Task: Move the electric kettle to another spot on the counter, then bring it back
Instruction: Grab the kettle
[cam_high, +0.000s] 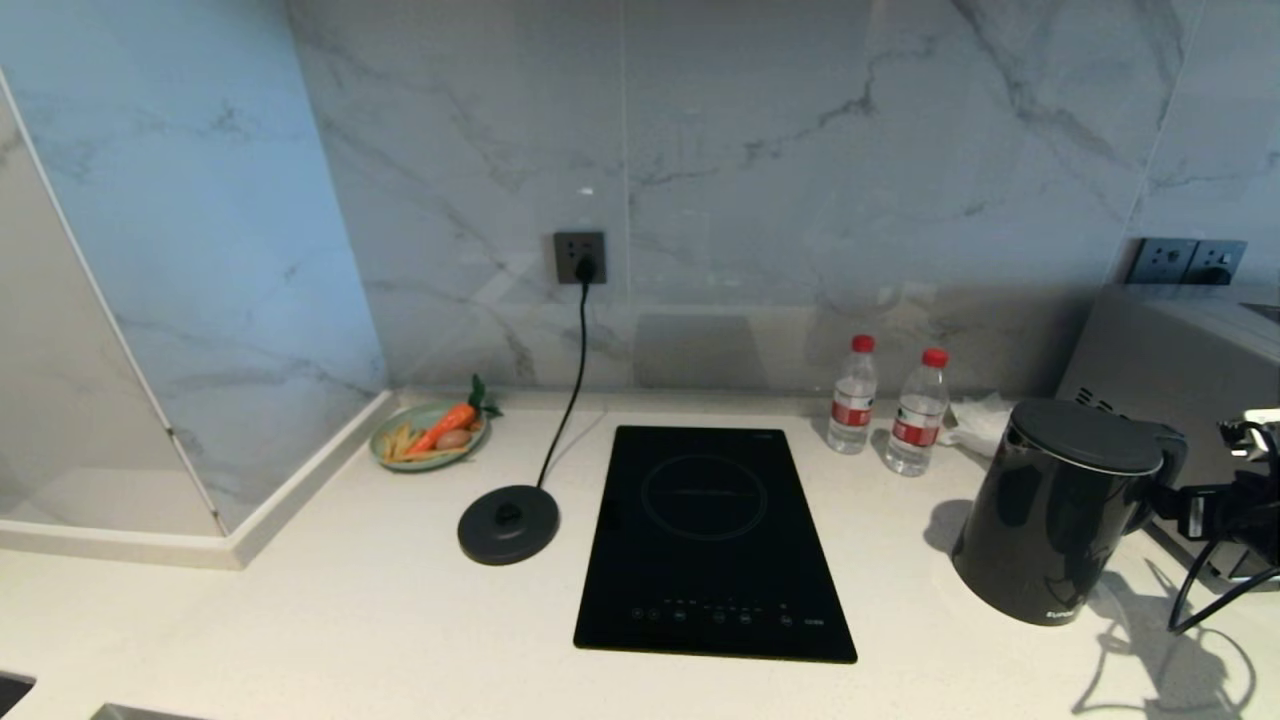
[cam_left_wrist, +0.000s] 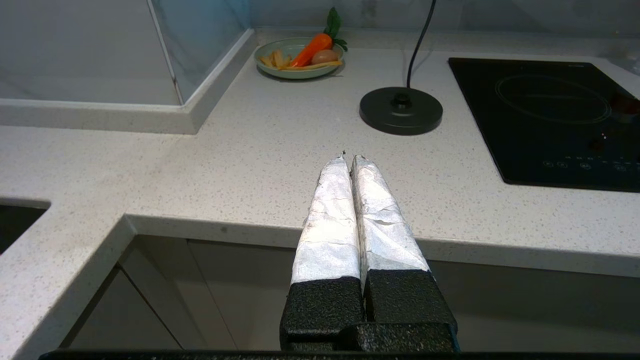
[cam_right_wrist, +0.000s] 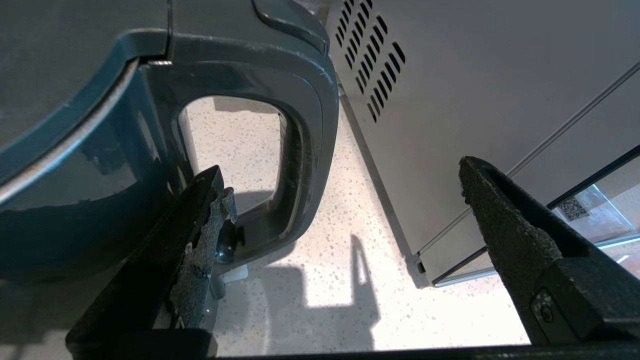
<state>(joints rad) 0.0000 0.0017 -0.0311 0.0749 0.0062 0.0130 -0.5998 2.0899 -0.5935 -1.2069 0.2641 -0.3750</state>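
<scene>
Right tool (cam_right_wrist: 340, 200) spread, level behind electric kettle (cam_high: 1060, 510) handle; left tool (cam_left_wrist: 348, 159) pressed together over counter (cam_left_wrist: 250, 165).

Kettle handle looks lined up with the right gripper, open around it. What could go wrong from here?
1. The right gripper is open astride the electric kettle handle; only its near edge sits between the fingers, so a shallow grip might let it swing.
2. The grey vented appliance stands close beside the outer finger; it could be clipped.
3. Two water bottles stand along the way back to the base disc.
</scene>
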